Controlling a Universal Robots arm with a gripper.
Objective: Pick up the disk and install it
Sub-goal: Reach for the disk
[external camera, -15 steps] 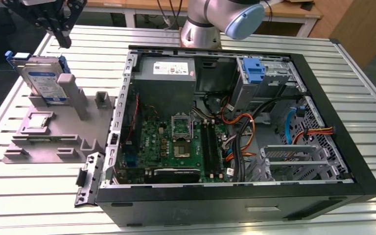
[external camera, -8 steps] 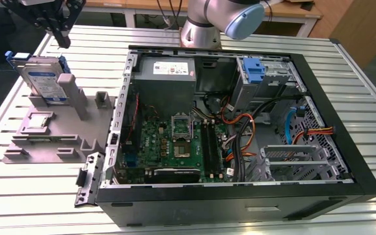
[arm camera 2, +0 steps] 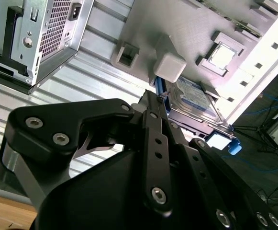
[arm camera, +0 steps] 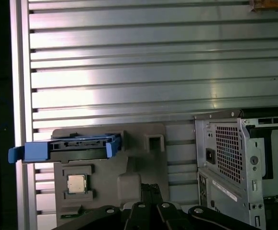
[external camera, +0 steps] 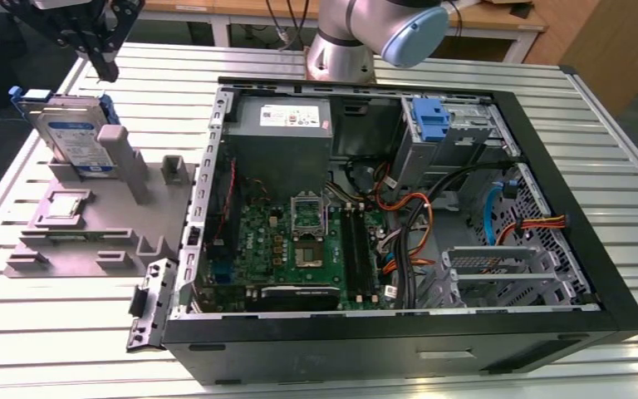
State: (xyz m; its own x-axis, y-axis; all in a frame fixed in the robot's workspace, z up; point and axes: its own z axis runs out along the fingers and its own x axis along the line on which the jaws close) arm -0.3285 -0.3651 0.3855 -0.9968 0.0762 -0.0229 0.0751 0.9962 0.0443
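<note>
Above the grey fixture (external camera: 86, 237) at the exterior view's left, the gripper (external camera: 106, 73) is seen with its black fingers drawn together into one narrow tip; nothing is clamped between them and nothing is touched. The tip is placed just over the disk (external camera: 73, 133), with a clear gap between the two. The same closed state is shown in both wrist views, where the gripper (arm camera 2: 150, 96) (arm camera: 148, 188) is pointed toward the fixture and the disk (arm camera 2: 194, 98) (arm camera: 72, 146) is seen a little beyond the tip. The disk is stood upright on one short end in a slot of the fixture, near the fixture's far end in the exterior view. A flat silver metal body is presented, with a white label crossed by a blue band on the broad face, and the whole is framed by a blue plastic carrier whose tab is projected past the fixture's edge. In the first wrist view it is seen edge-on, as a thin dark strip inside the blue frame. A square processor chip (external camera: 64, 206) is seated in a recess of the fixture, near the disk. The open computer case (external camera: 585, 274) is laid on the slatted metal bench (external camera: 31, 349) at the exterior view's right of the fixture, and the disk is set apart from it, outside its walls.
</note>
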